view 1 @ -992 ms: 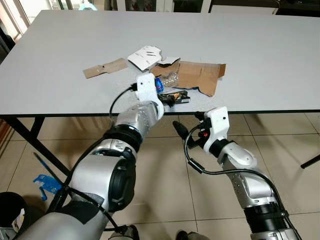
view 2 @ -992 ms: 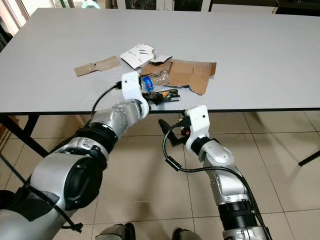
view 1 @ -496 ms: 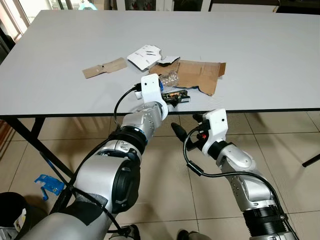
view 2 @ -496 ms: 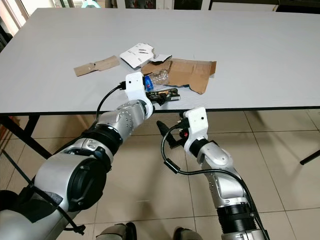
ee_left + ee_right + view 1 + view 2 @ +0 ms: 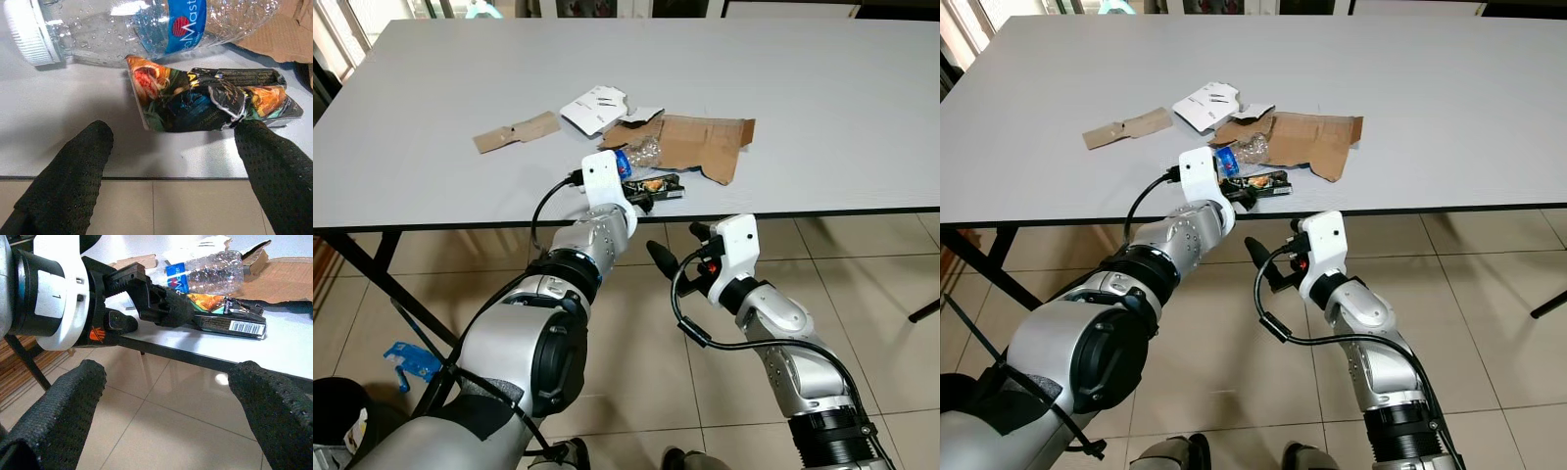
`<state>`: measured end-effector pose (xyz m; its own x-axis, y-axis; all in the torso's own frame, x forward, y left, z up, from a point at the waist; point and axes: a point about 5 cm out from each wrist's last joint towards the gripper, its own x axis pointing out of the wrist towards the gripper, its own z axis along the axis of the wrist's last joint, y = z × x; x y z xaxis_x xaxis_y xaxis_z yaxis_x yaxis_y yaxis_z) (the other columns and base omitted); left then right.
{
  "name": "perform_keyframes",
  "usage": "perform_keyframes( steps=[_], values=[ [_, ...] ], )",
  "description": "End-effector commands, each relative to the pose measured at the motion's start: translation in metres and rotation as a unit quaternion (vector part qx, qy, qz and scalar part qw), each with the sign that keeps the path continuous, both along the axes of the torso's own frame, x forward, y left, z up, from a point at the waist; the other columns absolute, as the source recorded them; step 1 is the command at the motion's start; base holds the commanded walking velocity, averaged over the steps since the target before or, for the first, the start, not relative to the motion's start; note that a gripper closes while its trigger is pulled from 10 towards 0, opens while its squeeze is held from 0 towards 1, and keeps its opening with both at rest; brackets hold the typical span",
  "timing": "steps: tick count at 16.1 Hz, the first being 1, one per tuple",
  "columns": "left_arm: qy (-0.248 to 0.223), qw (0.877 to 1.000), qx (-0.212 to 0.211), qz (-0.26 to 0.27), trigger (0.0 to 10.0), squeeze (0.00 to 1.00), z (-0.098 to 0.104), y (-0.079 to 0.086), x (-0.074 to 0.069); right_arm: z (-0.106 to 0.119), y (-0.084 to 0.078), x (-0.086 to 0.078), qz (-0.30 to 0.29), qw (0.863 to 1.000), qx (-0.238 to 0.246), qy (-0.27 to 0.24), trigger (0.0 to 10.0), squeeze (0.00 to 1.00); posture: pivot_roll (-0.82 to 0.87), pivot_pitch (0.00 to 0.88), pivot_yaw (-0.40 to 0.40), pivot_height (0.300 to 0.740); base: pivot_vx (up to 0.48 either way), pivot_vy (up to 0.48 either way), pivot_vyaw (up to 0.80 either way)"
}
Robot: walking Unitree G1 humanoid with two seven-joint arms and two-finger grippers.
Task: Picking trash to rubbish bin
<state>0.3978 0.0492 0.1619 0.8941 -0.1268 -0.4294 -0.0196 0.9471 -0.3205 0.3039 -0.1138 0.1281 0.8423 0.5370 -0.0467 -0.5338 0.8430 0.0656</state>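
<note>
Left end effector (image 5: 166, 161) hovered wide open at the counter (image 5: 822, 108) edge, fingers straddling the crumpled wrapper (image 5: 210, 100) beside the bottle (image 5: 146, 24), apparently lined up to pinch it.

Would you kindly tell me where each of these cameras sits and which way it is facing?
Left and right eye views: on the head, looking down at the table, both silver arms showing.
Left wrist view: on the left wrist, along the open left gripper at the snack wrapper and plastic bottle.
Right wrist view: on the right wrist in front of the table edge, along the open right gripper.
Shared: wrapper and bottle appear in every view.
</note>
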Motion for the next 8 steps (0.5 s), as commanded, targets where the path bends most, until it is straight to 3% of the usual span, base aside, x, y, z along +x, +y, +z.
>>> perform_keyframes(
  steps=[1, 2, 3, 4, 5, 6, 8],
  values=[
    [0.022, 1.000, 0.004, 0.007, 10.0, 0.00, -0.0055, -0.0013, -0.0024, 0.0008, -0.0007, -0.0025, -0.001, 1.000, 0.005, 0.001, 10.0, 0.00, -0.10, 0.148, 0.022, 0.740, 0.000, 0.000, 0.00],
    [0.023, 1.000, 0.002, 0.009, 10.0, 0.00, -0.0055, -0.0009, -0.0024, 0.0008, -0.0007, -0.0027, -0.002, 1.000, 0.005, 0.002, 10.0, 0.00, -0.10, 0.149, 0.023, 0.740, 0.000, 0.000, 0.00],
    [0.025, 1.000, -0.002, 0.012, 3.9, 0.00, -0.0057, 0.0002, -0.0021, 0.0007, -0.0008, -0.0029, -0.002, 1.000, 0.005, 0.003, 10.0, 0.00, -0.11, 0.149, 0.023, 0.740, 0.000, 0.000, 0.00],
    [0.026, 1.000, -0.005, 0.014, 2.2, 0.00, -0.0058, 0.0008, -0.0021, 0.0007, -0.0009, -0.0031, -0.002, 1.000, 0.005, 0.003, 10.0, 0.00, -0.11, 0.149, 0.023, 0.740, 0.000, 0.000, 0.00],
    [0.026, 1.000, -0.005, 0.014, 2.2, 0.00, -0.0058, 0.0008, -0.0021, 0.0007, -0.0009, -0.0031, -0.002, 1.000, 0.005, 0.003, 10.0, 0.00, -0.11, 0.149, 0.023, 0.740, 0.000, 0.000, 0.00],
    [0.026, 1.000, -0.007, 0.016, 0.0, 0.00, -0.0058, 0.0011, -0.0020, 0.0007, -0.0010, -0.0032, -0.002, 1.000, 0.005, 0.003, 10.0, 0.00, -0.11, 0.150, 0.023, 0.740, 0.000, 0.000, 0.00],
    [0.026, 0.999, -0.009, 0.016, 0.0, 0.00, -0.0055, 0.0009, -0.0019, 0.0008, -0.0006, -0.0034, -0.002, 1.000, 0.005, 0.004, 10.0, 0.00, -0.11, 0.151, 0.023, 0.740, 0.000, 0.000, 0.00]
  ],
)
